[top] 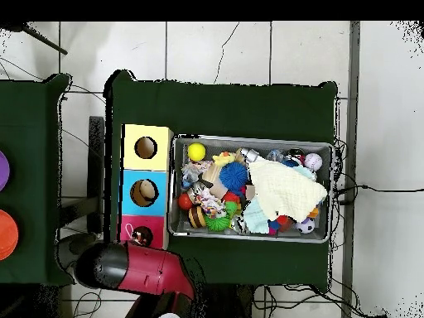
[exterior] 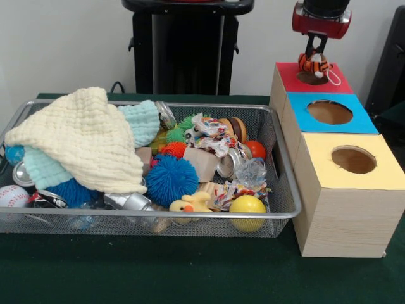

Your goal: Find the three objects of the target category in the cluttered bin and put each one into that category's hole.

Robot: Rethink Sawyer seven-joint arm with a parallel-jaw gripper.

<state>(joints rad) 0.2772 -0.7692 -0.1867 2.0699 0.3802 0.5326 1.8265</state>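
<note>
Hovering over the red box (exterior: 297, 79), I carry a small orange tiger toy (exterior: 314, 64) pinched between the fingers of my gripper (exterior: 314, 52). The toy hangs directly under me, right at the rim of the red box's hole (exterior: 311, 77), with a white loop trailing off its side.

To do this step well, I judge I should centre the toy squarely above the opening before letting go, so it falls through rather than catching on the edge, and so the loop does not snag.

My fingers are drawn close together around the top of the toy. Beyond me, further along the row, sit the blue box (exterior: 329, 114) and yellow box (exterior: 351, 166). Off to my side lies the wire bin (exterior: 283, 190), heaped with cloths, balls and toys.
</note>
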